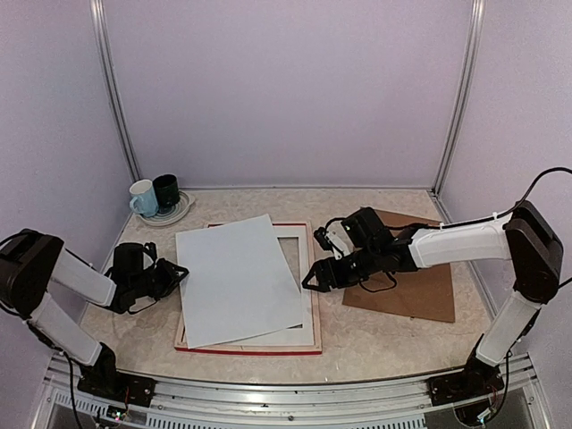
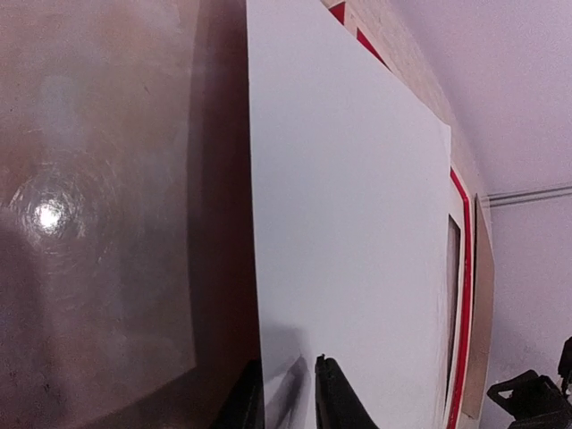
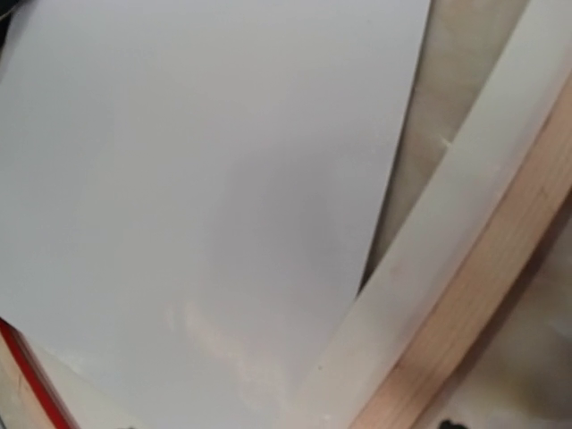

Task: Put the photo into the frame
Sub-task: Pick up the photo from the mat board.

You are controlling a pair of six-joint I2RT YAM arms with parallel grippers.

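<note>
The photo [image 1: 239,279] lies white back up, skewed across the frame [image 1: 308,335], with its left edge hanging past the frame's left rail. My left gripper [image 1: 179,273] is at that overhanging edge. In the left wrist view the gripper [image 2: 286,393] has narrowed around the photo [image 2: 357,223], one finger under the sheet and one [image 2: 332,398] over it; contact is unclear. My right gripper [image 1: 310,279] stands open with its tips at the frame's right rail. The right wrist view shows mostly the photo [image 3: 197,179] and the frame [image 3: 447,259], with just a trace of its own fingertips at the bottom edge.
A brown backing board [image 1: 411,290] lies to the right of the frame, under the right arm. Two mugs, one pale [image 1: 143,198] and one dark [image 1: 166,191], stand on a plate [image 1: 179,213] at the back left. Walls close in the table on three sides.
</note>
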